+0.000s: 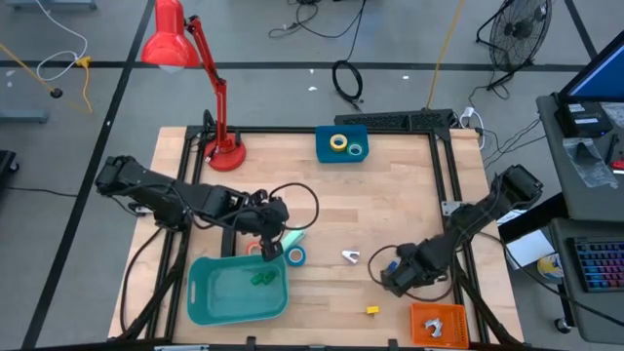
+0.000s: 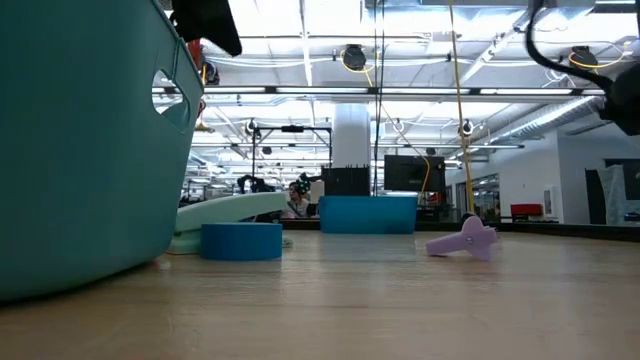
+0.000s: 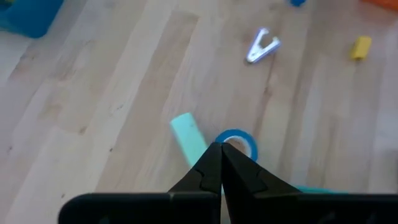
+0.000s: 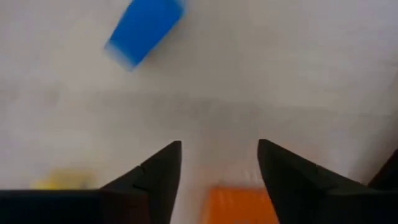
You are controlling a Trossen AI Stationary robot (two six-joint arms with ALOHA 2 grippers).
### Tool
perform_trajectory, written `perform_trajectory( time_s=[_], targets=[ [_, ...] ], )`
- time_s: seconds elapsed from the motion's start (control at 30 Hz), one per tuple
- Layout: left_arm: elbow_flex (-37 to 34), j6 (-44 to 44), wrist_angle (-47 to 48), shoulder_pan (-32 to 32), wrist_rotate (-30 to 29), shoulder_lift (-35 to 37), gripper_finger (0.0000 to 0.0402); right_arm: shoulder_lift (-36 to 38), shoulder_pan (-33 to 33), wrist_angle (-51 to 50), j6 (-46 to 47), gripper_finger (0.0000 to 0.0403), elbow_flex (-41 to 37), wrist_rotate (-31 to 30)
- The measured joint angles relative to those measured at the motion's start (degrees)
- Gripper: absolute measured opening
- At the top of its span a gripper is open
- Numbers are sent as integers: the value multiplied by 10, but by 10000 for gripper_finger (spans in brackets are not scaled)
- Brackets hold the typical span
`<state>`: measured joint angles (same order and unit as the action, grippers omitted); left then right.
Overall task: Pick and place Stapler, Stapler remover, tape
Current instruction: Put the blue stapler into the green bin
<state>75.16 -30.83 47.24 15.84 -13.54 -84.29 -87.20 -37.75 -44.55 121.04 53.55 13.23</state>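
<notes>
Left gripper [image 3: 221,152] clenched empty above the blue tape [image 3: 238,144]; right gripper [image 4: 219,163] released. Light, rigid roll — we'd pinch its rim.

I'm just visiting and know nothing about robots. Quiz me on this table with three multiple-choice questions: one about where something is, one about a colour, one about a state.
1. Where does the blue tape roll lie?
A. On the wood just outside the teal bin's corner
B. Inside the orange tray
C. Under the red lamp

2. What colour is the stapler remover on the bare wood?
A. Red
B. Black
C. Pale purple

3. How do the two grippers stand?
A. Both open
B. Left gripper shut, right gripper open
C. Left open, right shut

Answers:
1 A: the high view shows the roll on the wood beside the bin.
2 C: the low view shows it lilac.
3 B: the left wrist view shows fingers pressed together; the right wrist view shows a wide gap with nothing between.
</notes>
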Motion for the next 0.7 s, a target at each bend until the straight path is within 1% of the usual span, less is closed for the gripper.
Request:
perform_trajectory(
  time_s=[0.07, 0.17, 0.27, 0.37, 0.5, 0.7],
  targets=[
    [0, 0, -15, 5, 0, 0, 5, 0, 0, -8, 43, 220, -10, -18],
    [0, 4, -38, 10, 0, 0, 3, 0, 15, 2, 47, 243, -22, -29],
    [0, 15, -42, 10, -1, 0, 6, 0, 29, 33, 46, 258, -29, -58],
    [0, 22, -42, 7, 0, 0, 2, 0, 47, 39, 43, 264, -30, -74],
    [0, 30, -42, 3, 0, 0, 7, 0, 66, 40, 44, 265, -30, -106],
    [0, 41, -39, 3, 0, 0, 2, 0, 92, 50, 28, 265, -30, -120]
  ],
)
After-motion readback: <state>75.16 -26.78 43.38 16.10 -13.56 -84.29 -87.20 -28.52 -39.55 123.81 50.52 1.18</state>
